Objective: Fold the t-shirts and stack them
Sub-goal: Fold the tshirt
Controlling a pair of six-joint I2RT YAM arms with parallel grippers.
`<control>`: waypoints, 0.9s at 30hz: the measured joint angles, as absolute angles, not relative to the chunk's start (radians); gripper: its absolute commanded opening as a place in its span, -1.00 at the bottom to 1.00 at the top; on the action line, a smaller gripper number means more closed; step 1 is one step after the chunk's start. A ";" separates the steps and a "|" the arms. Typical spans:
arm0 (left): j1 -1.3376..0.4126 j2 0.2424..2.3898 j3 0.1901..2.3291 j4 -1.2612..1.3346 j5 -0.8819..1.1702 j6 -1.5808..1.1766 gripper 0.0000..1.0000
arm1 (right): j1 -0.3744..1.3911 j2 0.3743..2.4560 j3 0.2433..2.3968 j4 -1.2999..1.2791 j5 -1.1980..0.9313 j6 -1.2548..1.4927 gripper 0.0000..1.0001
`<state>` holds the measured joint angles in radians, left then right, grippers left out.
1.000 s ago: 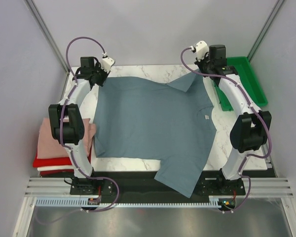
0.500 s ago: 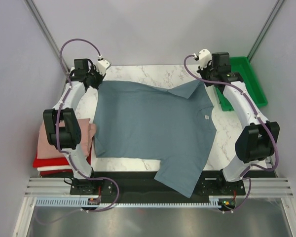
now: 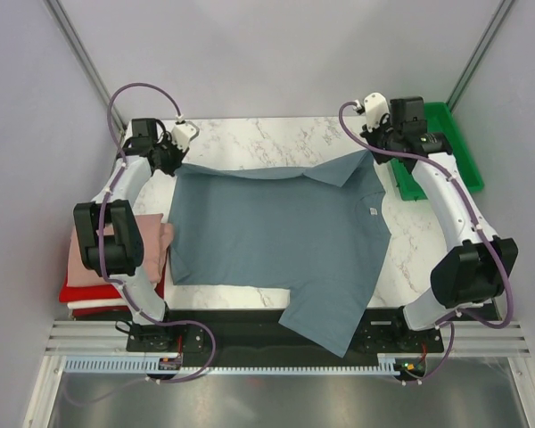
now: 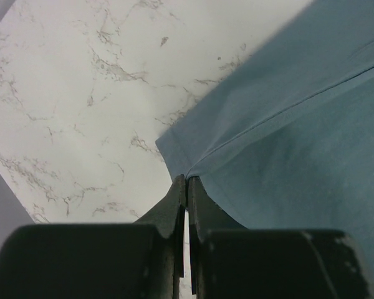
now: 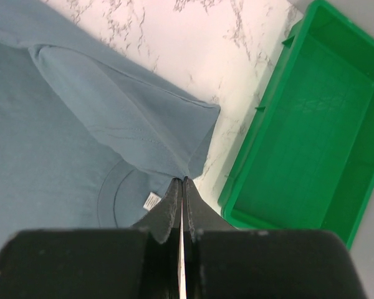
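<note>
Step in hand, as we read it: the first lengthwise fold of the blue-grey shirt (image 3: 276,236).

- Shirt lies spread over the middle of the desk (image 3: 267,132), neck and label toward the right of the frame, hem toward the left. Its lower sleeve spills past the desk's lower edge, between the arm bases.
- Left fingers (image 4: 181,193) are pressed together on the hem corner at upper left. The wrist view shows the cloth's stitched edge running straight into the pinch.
- Right fingers (image 5: 176,194) are likewise clamped narrow on the upper sleeve, which has doubled over onto the shirt body, just beside the green tray (image 3: 446,143) but not touching it.
- Upper edge of the shirt looks raised and turned over in a thin strip between the two grips — the fold has begun, not landed.
- Folded stack (image 3: 94,276) — pink over red over white — sits at the left edge, partly behind the left arm.

Next move, in our judgement: carry both pinched points together toward the bottom of the frame, keep the span between them taut, lay the edge down evenly, then let go. Uneven travel would skew the crease.
</note>
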<state>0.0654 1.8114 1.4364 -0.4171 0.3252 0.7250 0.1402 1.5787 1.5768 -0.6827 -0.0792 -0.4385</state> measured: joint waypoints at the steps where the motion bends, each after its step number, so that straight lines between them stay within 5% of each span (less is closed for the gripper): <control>1: 0.066 1.811 1.429 -0.421 0.326 0.728 -0.95 | 0.140 1.573 1.577 -0.697 -0.080 -0.439 -1.00; 10: 0.068 1.808 1.383 -0.426 0.325 0.738 -0.96 | 0.140 1.472 1.546 -0.799 -0.137 -0.380 -1.00; 27: 0.101 1.753 1.251 -0.440 0.317 0.750 -0.95 | 0.140 1.315 1.160 -0.942 -0.269 -0.353 -1.00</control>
